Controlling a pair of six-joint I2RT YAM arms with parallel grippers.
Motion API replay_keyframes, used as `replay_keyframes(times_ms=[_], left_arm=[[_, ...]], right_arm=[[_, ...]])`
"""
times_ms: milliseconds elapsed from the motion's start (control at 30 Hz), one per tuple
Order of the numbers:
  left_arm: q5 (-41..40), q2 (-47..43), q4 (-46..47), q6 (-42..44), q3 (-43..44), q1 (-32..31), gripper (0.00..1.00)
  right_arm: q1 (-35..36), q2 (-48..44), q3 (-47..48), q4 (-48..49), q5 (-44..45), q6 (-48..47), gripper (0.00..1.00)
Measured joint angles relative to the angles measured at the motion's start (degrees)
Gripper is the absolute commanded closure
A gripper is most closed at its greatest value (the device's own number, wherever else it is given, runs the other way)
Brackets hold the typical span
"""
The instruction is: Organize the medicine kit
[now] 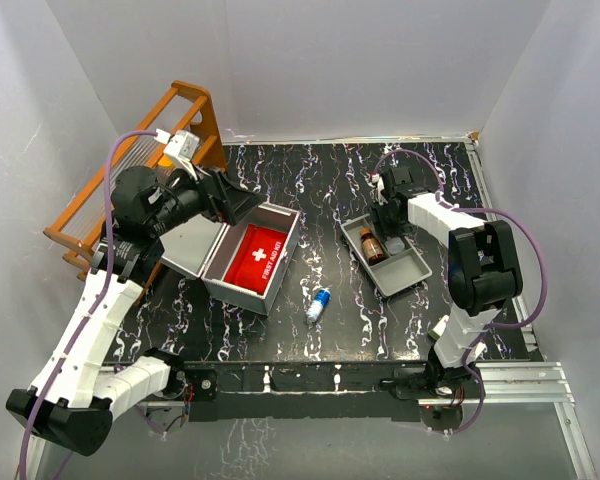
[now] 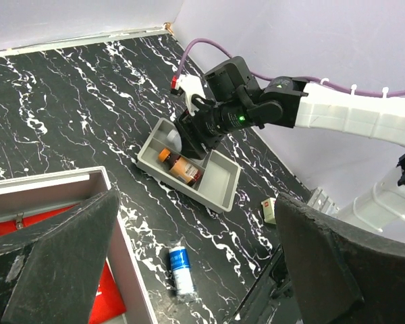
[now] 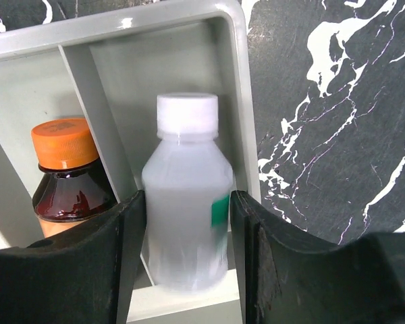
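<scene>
The medicine kit (image 1: 286, 262), a light-grey hard box, stands open left of centre with its lid (image 1: 188, 246) laid back and a red first-aid pouch (image 1: 258, 255) inside. My left gripper (image 1: 242, 205) hovers open over the kit's far edge, its dark fingers (image 2: 61, 263) wide apart and empty. A grey divided tray (image 1: 412, 272) lies at the right. In it are a brown bottle with an orange cap (image 3: 67, 175) and a white bottle (image 3: 189, 135), which looks blurred. My right gripper (image 3: 186, 199) straddles the white bottle, fingers just off its sides.
A small blue-and-white tube (image 1: 319, 304) lies on the black marbled table between kit and tray. A small white-and-red packet (image 2: 270, 210) rests near the right arm's base. An orange wooden rack (image 1: 170, 130) stands at the back left. White walls close in the table.
</scene>
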Motion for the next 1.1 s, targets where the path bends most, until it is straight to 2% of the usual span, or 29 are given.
replay_keyframes(times_ms=[267,433,600,800,867,1100], left_arm=[[-0.72,-0.09,1.42,-2.49,0.02,0.00,0.02],[-0.79,-0.33,1.44,-3.41,0.13,0.00,0.02],[-0.63,-0.46,1.75,-5.25,1.18,0.00,0.02],[-0.87,-1.66,2.25,-6.54,1.31,0.00,0.01],[-1.29,-2.01,2.23,-6.73,1.31,0.00,0.01],[-2.21,-2.43,2.25,-7.37,1.20,0.00,0.01]], right_arm=[[-0.04,-0.55,0.31,0.09,-0.66,3.28,0.45],[-0.04,-3.19,0.50,0.15,-1.16,8.74,0.47],[-0.02,-9.70,-0.37,2.19,-5.07,17.29,0.46],[0.76,-23.06,-10.73,7.98,-12.41,30.21,0.47],[3.04,-25.88,-14.78,8.92,-12.48,34.95,0.46],[18.01,-31.23,-26.56,9.86,-8.41,52.63,0.44]])
